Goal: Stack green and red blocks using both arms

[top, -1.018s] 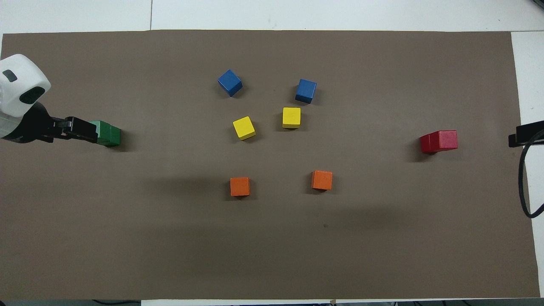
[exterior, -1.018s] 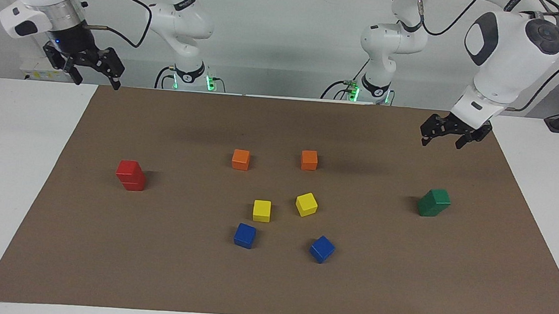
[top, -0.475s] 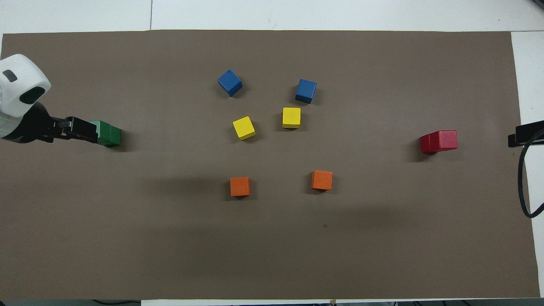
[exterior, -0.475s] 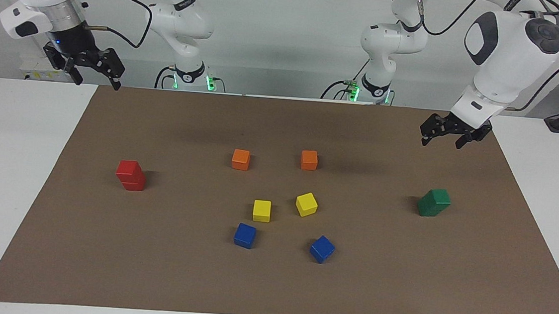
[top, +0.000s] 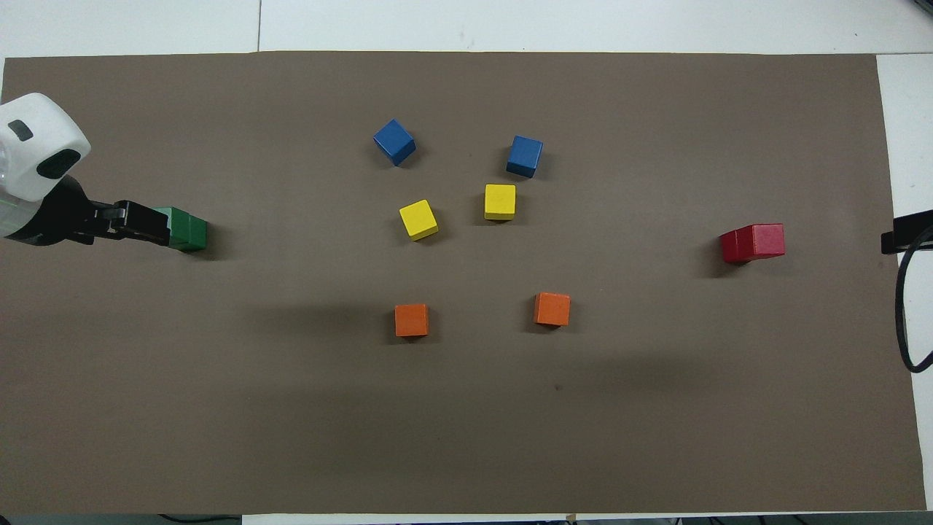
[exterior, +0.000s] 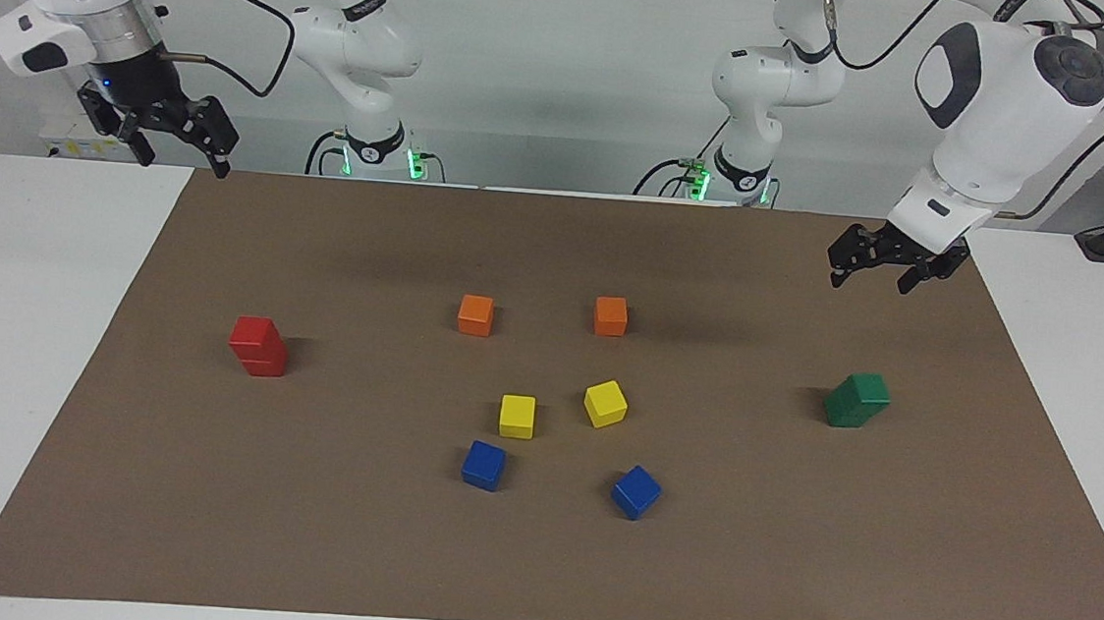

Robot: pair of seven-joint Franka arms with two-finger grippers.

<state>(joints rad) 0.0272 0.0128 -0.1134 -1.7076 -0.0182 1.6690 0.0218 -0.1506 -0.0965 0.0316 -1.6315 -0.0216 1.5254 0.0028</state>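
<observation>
both stacks look built; we judge the stacking done

we see the red stack (exterior: 258,347) standing two cubes high toward the right arm's end of the brown mat (exterior: 532,565), the green stack (exterior: 856,400) two high toward the left arm's end, each well apart from the yellow cubes (exterior: 517,416) mid-mat. the left gripper (exterior: 886,265) hangs released and empty above the mat's edge, the right gripper (exterior: 167,137) released and empty off the mat's corner. nothing seems left to stack.
</observation>
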